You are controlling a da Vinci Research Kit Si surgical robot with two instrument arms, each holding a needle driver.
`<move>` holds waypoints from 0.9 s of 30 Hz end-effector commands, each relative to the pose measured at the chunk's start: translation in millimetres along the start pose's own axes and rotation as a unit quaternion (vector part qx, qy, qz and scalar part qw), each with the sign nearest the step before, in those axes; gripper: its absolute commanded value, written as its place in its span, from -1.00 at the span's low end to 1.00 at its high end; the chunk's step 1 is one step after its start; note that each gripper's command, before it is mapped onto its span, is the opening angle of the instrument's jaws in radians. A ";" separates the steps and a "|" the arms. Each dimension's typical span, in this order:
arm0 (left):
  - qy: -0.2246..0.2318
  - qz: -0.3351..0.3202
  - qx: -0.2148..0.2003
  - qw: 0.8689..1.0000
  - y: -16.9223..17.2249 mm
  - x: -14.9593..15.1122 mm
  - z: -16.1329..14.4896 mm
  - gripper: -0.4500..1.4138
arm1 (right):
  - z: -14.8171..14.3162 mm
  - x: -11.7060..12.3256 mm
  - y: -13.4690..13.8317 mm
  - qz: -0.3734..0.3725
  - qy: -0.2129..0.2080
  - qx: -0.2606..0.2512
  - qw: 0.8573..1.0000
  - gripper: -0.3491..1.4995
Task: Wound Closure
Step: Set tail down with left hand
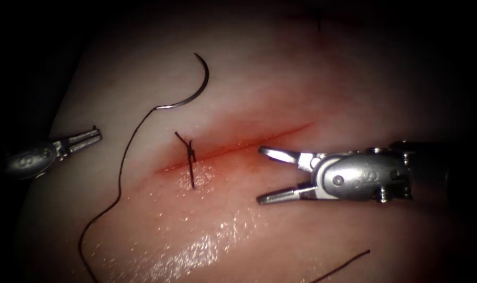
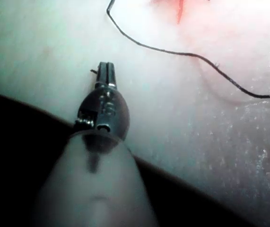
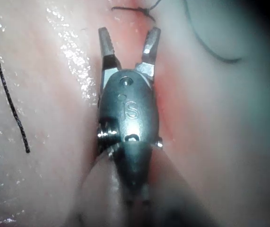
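The shaft of the left tool [image 1: 86, 139] runs off into the dark at the endoscope picture's left edge, so little more than its rounded steel wrist and two slim jaws can be made out; the jaws lie pressed together with a tiny dark scrap of thread at their tips, well left of the cut [image 1: 233, 149]. In the left wrist view the same tool [image 2: 107, 71] shows its jaws as one narrow closed pair above the pale tissue [image 2: 40, 52]. The thread [image 1: 118, 183] drops out of the endoscope picture's bottom edge, and a separate dark strand [image 1: 343, 264] at the lower right is cut off there too (its far end cannot be followed).

The needle [image 1: 196, 89] is a thin, dark, smoothly curved hook lying free on the tissue surface to the upper left of the cut, held by neither tool and not in the tissue; its thread trails from its lower end. A knotted stitch [image 1: 190, 157] with short stiff tails crosses the cut near its left end. The cut is a shallow slanted line rimmed with red fluid [image 1: 259, 139], and the tissue below it is wet and glistening.

The right tool [image 1: 260, 174] sits just right of the stitch, over the cut, its ridged metal jaws spread wide and holding nothing; the right wrist view shows that tool [image 3: 129, 40] gaping the same way.
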 end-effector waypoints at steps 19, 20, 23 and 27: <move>-0.067 -0.165 0.020 0.984 3.3 -5.1 -4.4 -0.04 | -0.9 -0.1 -1.0 0.081 -0.040 -0.014 0.996 0.98; -0.072 -0.182 0.013 0.981 3.6 -5.2 -4.8 -0.10 | -0.9 -0.1 -1.0 0.084 -0.043 -0.016 0.995 0.98; -0.087 -0.249 -0.029 0.964 4.6 -5.6 -5.6 -0.13 | -0.9 0.0 -1.1 0.086 -0.056 -0.018 0.995 0.98; -0.079 -0.297 -0.089 0.947 5.7 -6.4 -6.3 -0.13 | -1.0 0.1 -1.4 0.089 -0.058 -0.018 0.994 0.98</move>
